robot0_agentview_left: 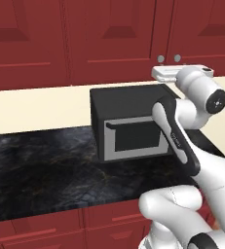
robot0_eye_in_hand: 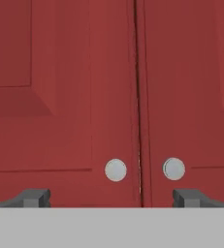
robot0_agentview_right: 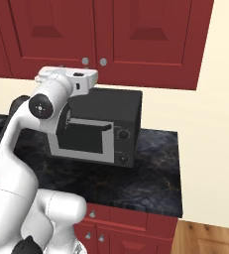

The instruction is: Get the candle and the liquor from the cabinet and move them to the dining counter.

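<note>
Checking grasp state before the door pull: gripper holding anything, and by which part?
Nothing held. The gripper is open, fingertips spread wide in front of the closed cabinet doors, with the two round knobs between and ahead of them, untouched.

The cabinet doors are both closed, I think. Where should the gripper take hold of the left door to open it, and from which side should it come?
Take the left door's round silver knob, low on the cabinet beside the centre seam. It is the only part standing out from the flat panel. Come straight from the front, as the open gripper already faces it, with one finger on each side of the knob.
</note>
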